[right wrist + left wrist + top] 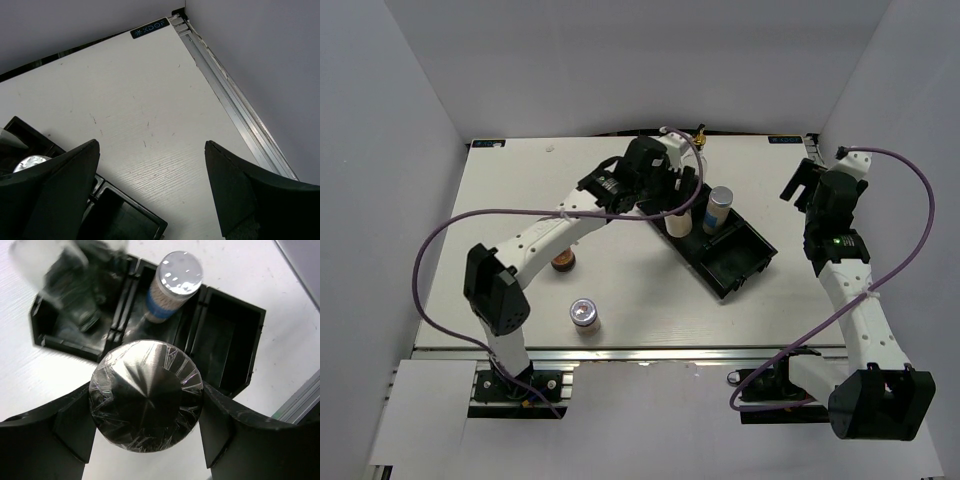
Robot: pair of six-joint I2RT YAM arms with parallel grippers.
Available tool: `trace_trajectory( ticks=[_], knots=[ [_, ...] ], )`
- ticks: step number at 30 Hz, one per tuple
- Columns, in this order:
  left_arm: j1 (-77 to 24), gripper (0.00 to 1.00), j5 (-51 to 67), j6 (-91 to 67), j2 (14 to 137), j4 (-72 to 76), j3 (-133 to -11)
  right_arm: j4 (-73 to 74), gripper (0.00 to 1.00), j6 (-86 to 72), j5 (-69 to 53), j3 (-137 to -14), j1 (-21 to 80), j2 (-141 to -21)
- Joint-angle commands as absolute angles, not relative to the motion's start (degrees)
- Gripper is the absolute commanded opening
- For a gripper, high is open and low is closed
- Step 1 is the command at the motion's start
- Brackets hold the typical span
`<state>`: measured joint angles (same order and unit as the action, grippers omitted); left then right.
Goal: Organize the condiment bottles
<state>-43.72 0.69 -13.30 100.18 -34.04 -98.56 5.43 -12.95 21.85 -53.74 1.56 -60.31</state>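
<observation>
My left gripper [676, 205] is shut on a pale shaker; its silver cap [145, 395] fills the space between the fingers, at the near-left edge of the black tray [752, 258]. A second silver-capped shaker [172, 285] with a blue label stands in the tray's middle compartment [718, 208]. A clear glass bottle [65, 275] shows blurred in the end compartment, its gold pourer [700, 132] sticking out behind my left wrist. A red-lidded jar [564, 261] sits half hidden under the left arm. My right gripper [152, 150] hangs open over bare table.
A small silver-capped jar [585, 315] stands alone near the front of the table. The tray's right compartment [220, 340] holds nothing. The table's metal edge rail [235, 100] runs close by the right gripper, and white walls enclose the table.
</observation>
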Motion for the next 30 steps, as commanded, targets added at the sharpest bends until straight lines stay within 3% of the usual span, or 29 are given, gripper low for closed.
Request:
trace_trajectory(
  ticks=[1, 13, 16, 17, 18, 21, 22, 23, 30],
  knots=[
    [-44.2, 0.0, 5.1, -11.3, 102.2, -28.7, -103.7, 5.1, 0.89, -13.4, 22.2, -54.6, 1.1, -58.6],
    [-44.2, 0.0, 8.1, -11.6, 117.7, -31.2, -117.2, 4.9, 0.89, -13.6, 20.7, -53.8, 0.6, -59.3],
    [-44.2, 0.07, 7.2, -11.8, 119.4, -31.2, -117.2, 4.7, 0.89, -13.5, 20.2, -53.6, 0.6, -59.9],
    [-44.3, 0.12, 7.0, -11.8, 119.7, -31.3, -117.2, 4.7, 0.89, -13.4, 20.0, -53.6, 0.7, -59.9],
    [-44.3, 0.33, 6.8, -11.7, 120.3, -31.6, -117.2, 4.7, 0.89, -13.3, 19.3, -53.7, 0.6, -59.9],
    [-44.5, 0.66, 5.9, -11.5, 120.8, -31.8, -116.7, 4.2, 0.9, -12.8, 17.0, -53.3, 0.6, -59.6],
    [-44.6, 0.94, 5.6, -11.4, 121.0, -32.2, -116.7, 4.1, 0.89, -12.7, 16.6, -53.2, 0.7, -59.0],
    [-44.7, 0.98, 5.5, -11.3, 121.0, -32.3, -116.7, 4.0, 0.9, -12.4, 16.1, -53.1, 0.7, -58.7],
    [-44.9, 0.98, 4.2, -11.8, 119.2, -35.4, -118.2, 3.7, 0.89, -8.0, 3.5, -54.1, 0.6, -53.2]
  ],
)
